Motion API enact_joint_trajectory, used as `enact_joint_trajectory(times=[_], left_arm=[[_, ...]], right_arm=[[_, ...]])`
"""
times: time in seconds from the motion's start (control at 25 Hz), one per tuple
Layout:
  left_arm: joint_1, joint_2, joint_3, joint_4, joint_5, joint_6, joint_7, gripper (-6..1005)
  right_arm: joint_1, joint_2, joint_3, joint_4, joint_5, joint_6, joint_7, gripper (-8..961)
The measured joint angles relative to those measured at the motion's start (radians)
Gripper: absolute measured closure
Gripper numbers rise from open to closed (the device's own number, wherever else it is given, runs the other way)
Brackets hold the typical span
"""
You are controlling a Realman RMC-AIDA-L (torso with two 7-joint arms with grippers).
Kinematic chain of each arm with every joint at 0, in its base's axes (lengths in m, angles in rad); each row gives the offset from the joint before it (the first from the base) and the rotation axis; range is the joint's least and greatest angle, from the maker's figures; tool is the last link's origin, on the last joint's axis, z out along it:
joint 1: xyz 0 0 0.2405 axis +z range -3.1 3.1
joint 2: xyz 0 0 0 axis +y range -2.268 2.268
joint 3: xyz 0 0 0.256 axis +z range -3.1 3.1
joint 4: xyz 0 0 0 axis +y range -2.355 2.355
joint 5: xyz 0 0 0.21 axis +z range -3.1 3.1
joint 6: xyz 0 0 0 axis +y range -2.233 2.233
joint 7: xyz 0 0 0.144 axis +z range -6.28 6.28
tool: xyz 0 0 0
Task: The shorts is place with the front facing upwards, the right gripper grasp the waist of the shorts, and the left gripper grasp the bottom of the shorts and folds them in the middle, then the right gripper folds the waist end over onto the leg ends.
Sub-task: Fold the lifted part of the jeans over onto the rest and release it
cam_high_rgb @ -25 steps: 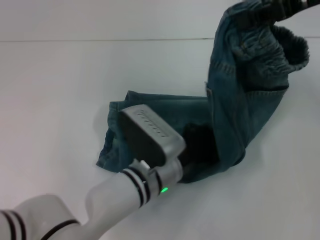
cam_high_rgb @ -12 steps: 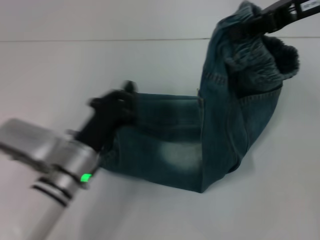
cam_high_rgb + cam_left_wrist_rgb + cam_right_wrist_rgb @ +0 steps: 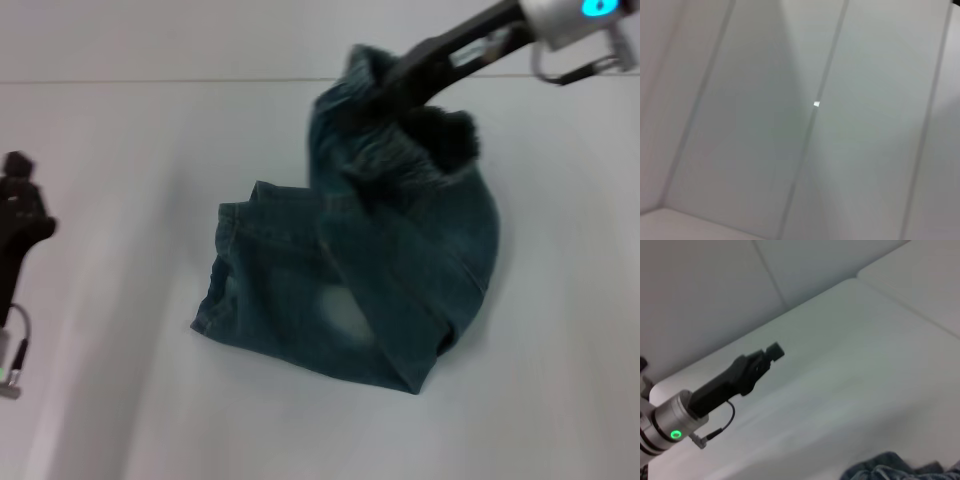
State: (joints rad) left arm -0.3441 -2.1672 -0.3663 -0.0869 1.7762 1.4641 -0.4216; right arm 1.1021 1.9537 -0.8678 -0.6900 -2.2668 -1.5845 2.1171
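Gripping the soft, floppy shorts [image 3: 390,270] by the thick waistband, our right gripper [image 3: 385,95] suits denim; the left gripper's [image 3: 20,200] fingers we cannot tell.

The right gripper [image 3: 385,88] is buried in the shorts' [image 3: 350,290] waistband, jaws hidden; the left gripper [image 3: 20,205] is blurred.

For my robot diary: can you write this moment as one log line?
right tool: holds shorts waist, lifted | left tool: away at left, empty | shorts: legs on table
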Motion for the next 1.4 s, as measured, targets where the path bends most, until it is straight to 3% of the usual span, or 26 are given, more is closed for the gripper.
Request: enact_joint_trajectory(times=[0.24,0.4,0.52,0.56,0.92,1.0,1.24,1.32,1.4], left_arm=[[0.039,-0.002,-0.018,0.016,0.0,0.011,-0.002,991],[0.053,-0.003,-0.019,0.017,0.0,0.008,-0.003,987],[0.06,-0.004,-0.013,0.017,0.005,0.006,-0.003,984],[0.06,-0.004,-0.012,0.017,0.005,0.005,-0.003,983],[0.064,-0.004,0.024,0.022,0.011,0.0,-0.017,974],[0.063,-0.001,0.08,0.056,0.031,0.033,-0.071,972],[0.064,0.003,0.233,0.214,0.074,0.169,-0.304,966],[0.061,0.006,0.328,0.301,0.088,0.212,-0.414,776],[0.057,0.009,0.404,0.37,0.092,0.249,-0.501,734]], right_arm=[[0.088,0.069,-0.122,0.096,-0.003,0.085,-0.017,814],[0.111,0.114,-0.175,0.119,-0.003,0.122,-0.013,798],[0.112,0.131,-0.188,0.116,-0.002,0.133,-0.018,786],[0.111,0.132,-0.189,0.116,-0.001,0.136,-0.022,782],[0.045,0.123,-0.178,0.079,0.077,0.112,-0.043,394],[0.005,0.117,-0.175,0.045,0.102,0.087,-0.044,312],[-0.175,0.106,-0.166,-0.121,0.183,-0.032,-0.055,193],[-0.248,0.104,-0.165,-0.173,0.202,-0.073,-0.062,153],[-0.307,0.101,-0.157,-0.211,0.213,-0.107,-0.079,113]])
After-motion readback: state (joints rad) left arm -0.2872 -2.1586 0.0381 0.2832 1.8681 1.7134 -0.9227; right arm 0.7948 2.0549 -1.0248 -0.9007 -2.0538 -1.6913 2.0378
